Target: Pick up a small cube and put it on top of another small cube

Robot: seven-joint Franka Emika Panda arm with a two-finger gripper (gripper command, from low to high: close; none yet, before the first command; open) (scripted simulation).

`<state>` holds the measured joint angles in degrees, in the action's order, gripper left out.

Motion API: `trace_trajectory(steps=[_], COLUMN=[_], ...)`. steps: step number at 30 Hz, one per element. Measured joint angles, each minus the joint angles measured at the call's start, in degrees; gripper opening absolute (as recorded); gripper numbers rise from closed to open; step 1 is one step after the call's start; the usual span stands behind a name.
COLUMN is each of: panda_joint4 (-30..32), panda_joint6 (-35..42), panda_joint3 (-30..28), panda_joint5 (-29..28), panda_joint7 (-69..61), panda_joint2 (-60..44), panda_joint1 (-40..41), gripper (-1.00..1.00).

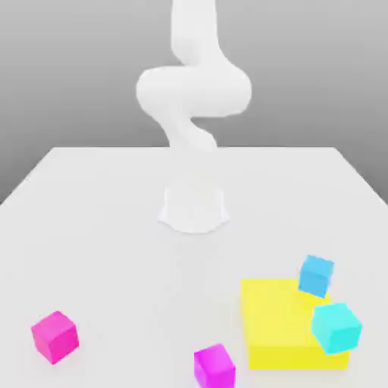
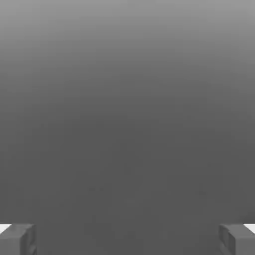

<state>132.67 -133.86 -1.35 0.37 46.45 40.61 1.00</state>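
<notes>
Small cubes in bright magenta, two of them, lie outside the claw (image 2: pixel 127 240) and apart from its grip: the pinker cube (image 1: pixel 55 336) toward the exterior view's left, the more purple cube (image 1: pixel 215 367) near that view's bottom edge, between the pinker one and the yellow block (image 1: pixel 290 322). Which of the two sits nearer the claw, I cannot tell. The claw itself stands wide, its two fingers (image 2: pixel 19 240) well apart, with plain grey between them — its grip is free of both magenta cubes.

Also outside the claw's grip, toward the exterior view's right, is the large flat yellow block, with the blue cube (image 1: pixel 316 275) overlapping its far edge in that view and the cyan cube (image 1: pixel 336 327) overlapping its right side. Whether either touches the block is hard to say. The white arm (image 1: pixel 194 91) rises from its base on the pale table (image 1: pixel 121 250) — behind all the cubes.
</notes>
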Motion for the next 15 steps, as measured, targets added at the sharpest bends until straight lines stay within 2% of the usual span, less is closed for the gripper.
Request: trace_trajectory(steps=[15], panda_joint4=[5.3], panda_joint6=[-12.5], panda_joint3=[-8.4], panda_joint5=[3.7], panda_joint7=[2.6], panda_joint2=[-31.5], panda_joint1=[6.3], gripper=[0.0])
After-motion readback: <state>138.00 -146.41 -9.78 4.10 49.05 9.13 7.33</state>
